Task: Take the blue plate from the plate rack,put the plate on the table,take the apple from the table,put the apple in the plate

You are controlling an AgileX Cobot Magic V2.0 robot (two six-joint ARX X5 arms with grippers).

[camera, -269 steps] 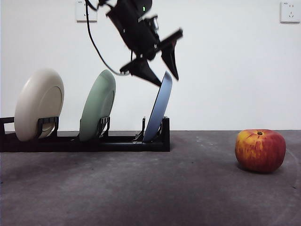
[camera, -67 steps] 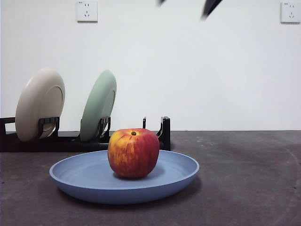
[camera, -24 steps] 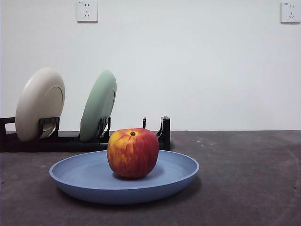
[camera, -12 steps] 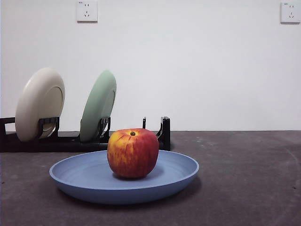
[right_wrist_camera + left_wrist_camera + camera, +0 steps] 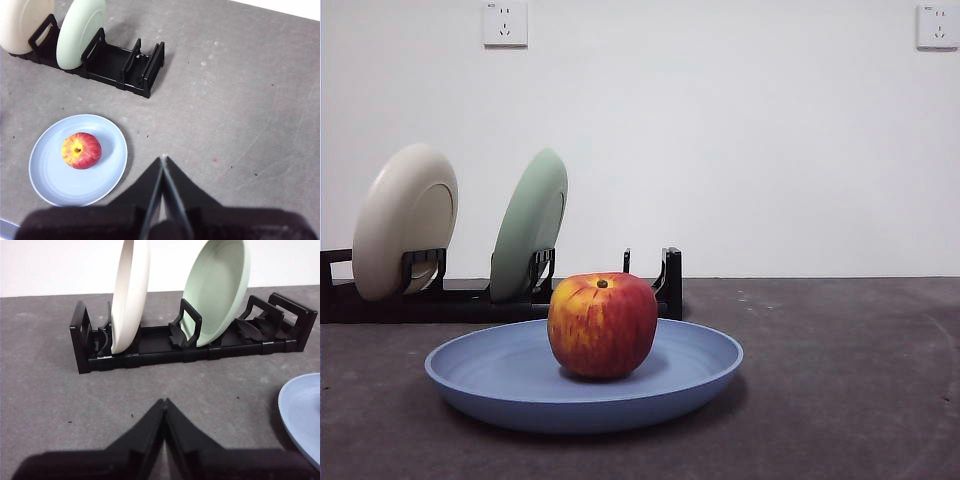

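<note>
Blue plate [image 5: 520,395]: flat on the table, nearest the front camera, and carrying the apple. 11 seconds ago it stood leaning in the end slot of the rack, so it has come right out and down.
Apple [image 5: 602,325]: sitting upright inside the plate, a touch right of its middle, stem dimple on top. 11 seconds ago it lay alone on the table far out to the right; in the last 2.7 seconds it has not budged.
Table [image 5: 840,400]: dark grey and mottled, bare to the right of the plate, where the apple used to be.
Plate rack [image 5: 665,290]: just behind the plate, low and black, its end slot on the right now open.
Pale green plate [image 5: 530,225]: standing on edge in the rack, same place as before.
Cream plate [image 5: 405,220]: on edge at the rack's left end, unchanged.
Left gripper [image 5: 164,402]: both jaws pressed together, holding nothing, raised off the table and facing the rack, with the plate's rim just in at the side.
Right gripper [image 5: 163,159]: jaws pinched closed on nothing, high above the table, well apart from plate and apple. Its black tips showed at the top of the front view 2.7 seconds ago and are out of it now.
Wall sockets [image 5: 505,22]: 2 on the white wall behind, top left and top right.
</note>
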